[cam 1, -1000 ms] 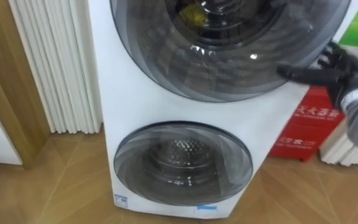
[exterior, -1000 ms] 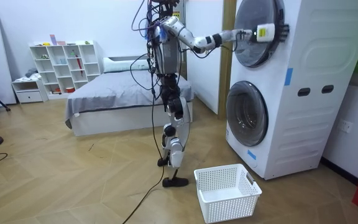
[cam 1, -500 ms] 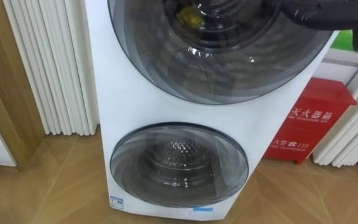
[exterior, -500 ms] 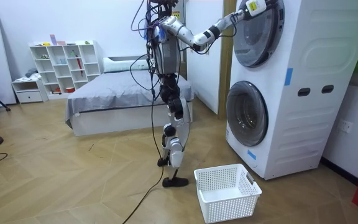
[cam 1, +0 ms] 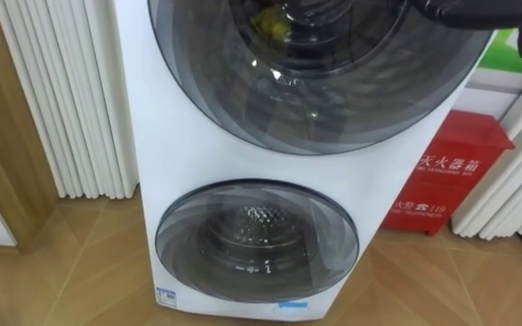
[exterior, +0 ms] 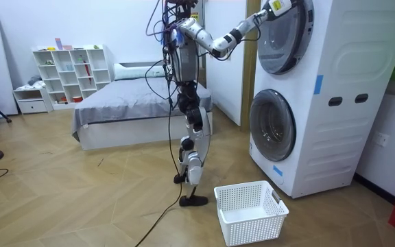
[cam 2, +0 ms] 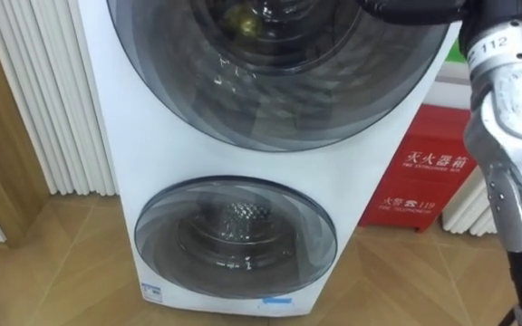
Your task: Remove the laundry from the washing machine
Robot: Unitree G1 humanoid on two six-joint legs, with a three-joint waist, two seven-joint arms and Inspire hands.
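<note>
You are holding the right hand at the upper door edge, frame's upper right, likely to open it; its grip cannot be told. Yellow clothes are lying behind that door, top centre.

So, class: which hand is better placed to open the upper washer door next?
Right. The right hand is raised at the upper door, near its upper right edge. The door is closed, with a yellow item behind the glass.
</note>
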